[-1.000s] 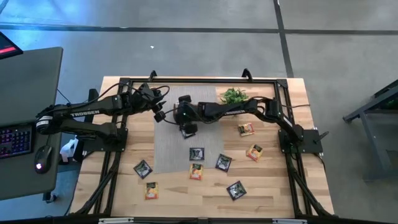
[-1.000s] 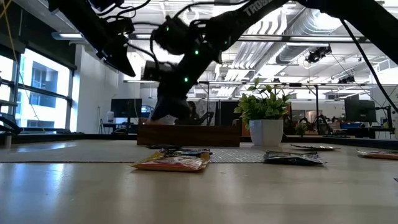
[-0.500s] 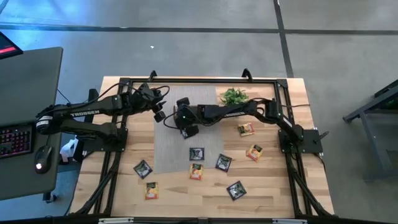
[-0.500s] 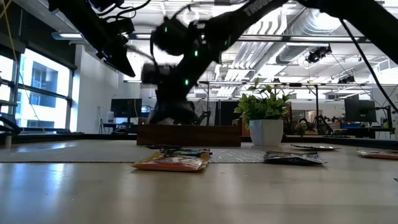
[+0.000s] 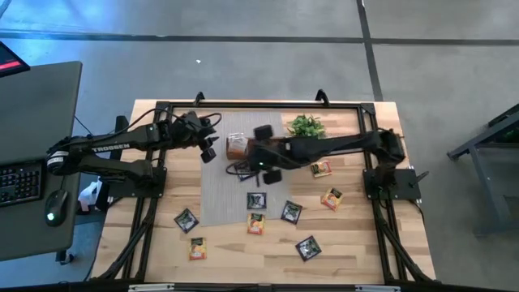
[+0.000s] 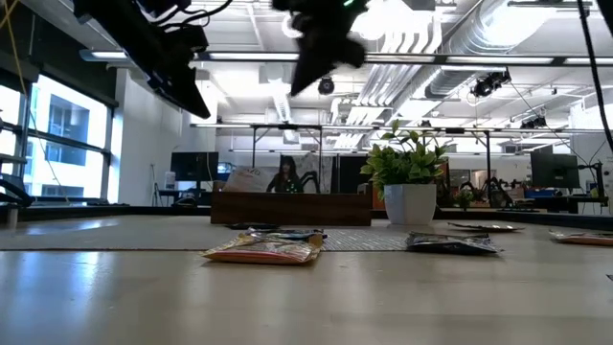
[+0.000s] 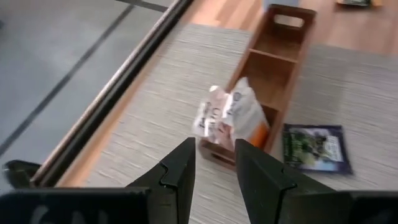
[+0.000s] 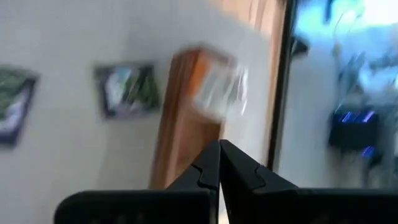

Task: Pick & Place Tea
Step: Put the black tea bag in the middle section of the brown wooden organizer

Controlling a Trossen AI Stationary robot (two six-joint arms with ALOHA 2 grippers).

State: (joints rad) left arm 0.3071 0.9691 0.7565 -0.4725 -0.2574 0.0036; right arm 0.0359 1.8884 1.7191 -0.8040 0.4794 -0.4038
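Tea sachets (image 5: 256,223) lie scattered on the wooden table (image 5: 357,243), most of them on the near side of the grey mat (image 5: 219,191); two dark sachets rest on the mat itself. Further back on the mat stands the wooden tray (image 7: 267,74), with a white-and-orange sachet (image 7: 239,115) leaning upright in its end compartment. Right gripper (image 5: 272,173) hangs above the mat just beside the tray, fingers pressed together and holding nothing. Left gripper (image 5: 207,148) hovers over the mat's far left edge, near the tray; its fingers (image 7: 180,177) stand slightly parted and empty. Right of the mat, toward the table's far edge, sits a small potted plant (image 5: 305,125).
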